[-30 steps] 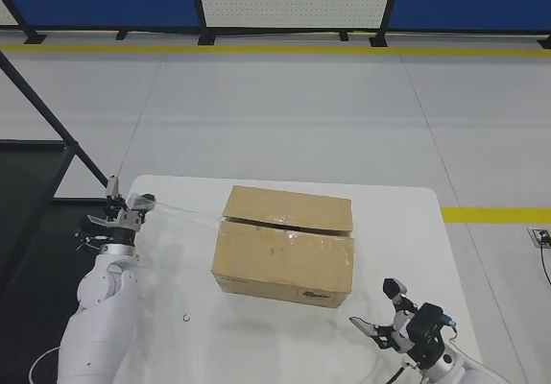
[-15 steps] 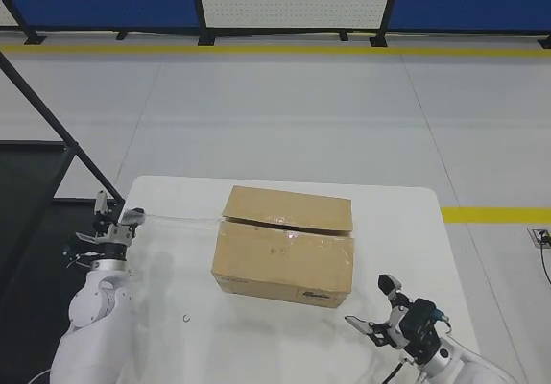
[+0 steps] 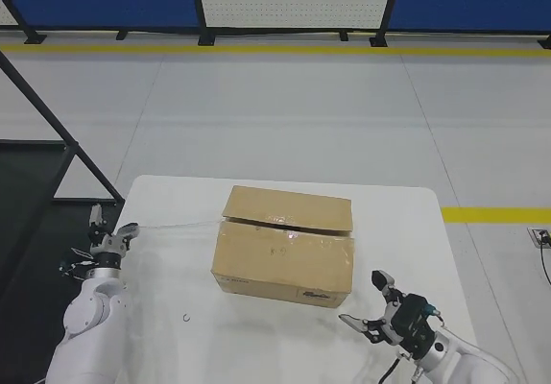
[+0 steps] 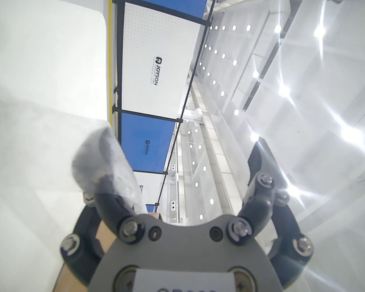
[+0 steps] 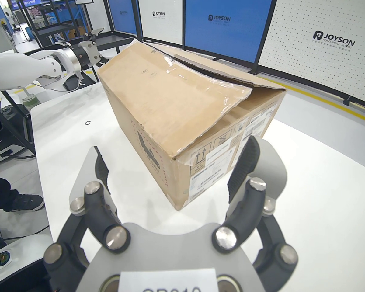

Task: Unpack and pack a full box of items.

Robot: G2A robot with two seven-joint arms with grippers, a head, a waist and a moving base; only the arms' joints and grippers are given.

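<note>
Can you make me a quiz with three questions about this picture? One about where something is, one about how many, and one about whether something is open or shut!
1. Where is the cardboard box?
A. on the floor
B. on the white table
C. in a gripper

2. How many boxes are on the table?
A. one
B. two
C. four

3. How are the right gripper's fingers?
A. shut on the box
B. shut on tape
C. open, holding nothing

Answers:
1 B, the box stands on the tabletop.
2 A, a single box is there.
3 C, its two fingers stand apart with nothing between them.
</note>
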